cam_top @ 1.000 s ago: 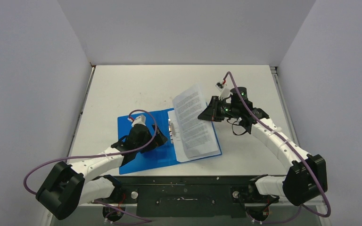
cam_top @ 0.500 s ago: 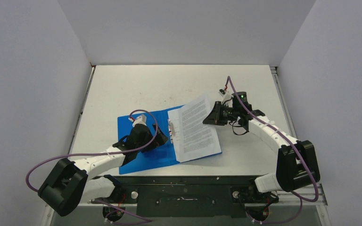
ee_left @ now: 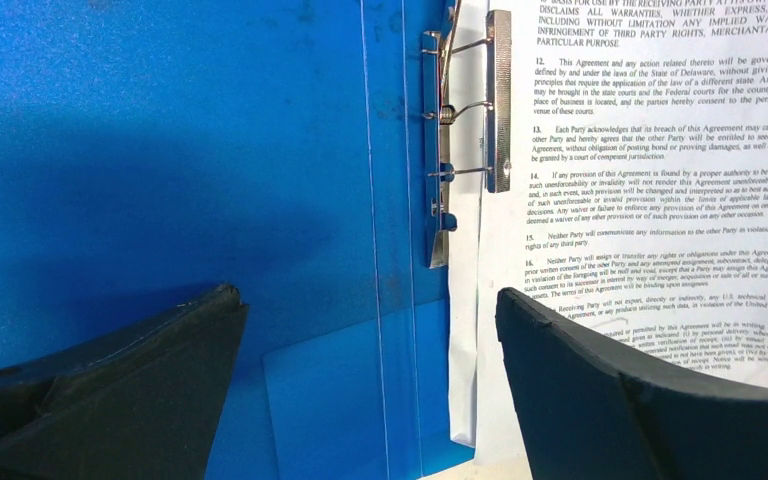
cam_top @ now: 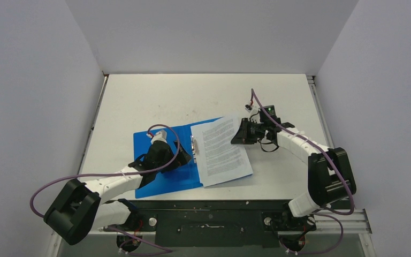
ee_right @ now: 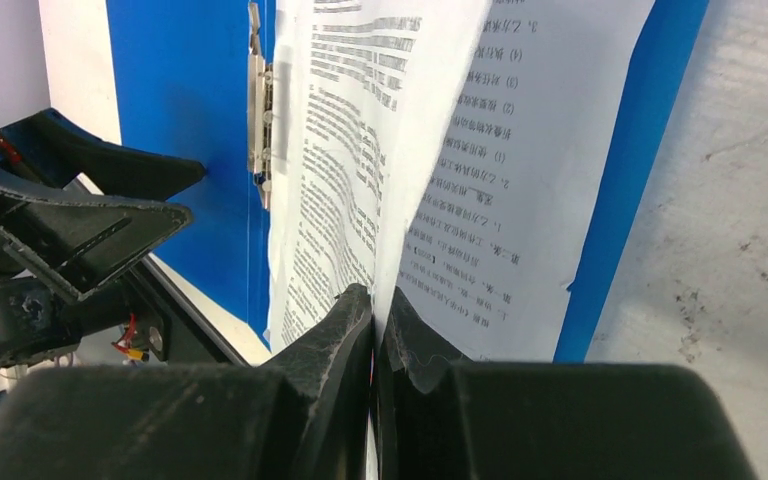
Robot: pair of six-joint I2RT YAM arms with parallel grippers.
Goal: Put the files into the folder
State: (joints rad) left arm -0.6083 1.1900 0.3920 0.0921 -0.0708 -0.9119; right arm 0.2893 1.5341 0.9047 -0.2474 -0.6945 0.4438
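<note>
At centre frame on the white tabletop [cam_top: 155, 101], the glossy blue plastic folder [cam_top: 177, 181] lies open, both printed sheets over its right half. The right tool [ee_right: 373, 320] is pinched shut on the edge of the limp upper sheet [ee_right: 360, 130]; the lower sheet [ee_right: 530, 150] lies flat. The left tool [ee_left: 370, 300] gapes wide, empty, over the left cover. Dragged, the thin paper may buckle or skew past the metal clip [ee_left: 460, 130].

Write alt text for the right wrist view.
The right gripper is shut on the edge of a printed sheet, holding it slightly above a second sheet that lies in the open blue folder. A metal clip runs along the folder's spine, and the open left gripper sits at the view's left edge.
</note>
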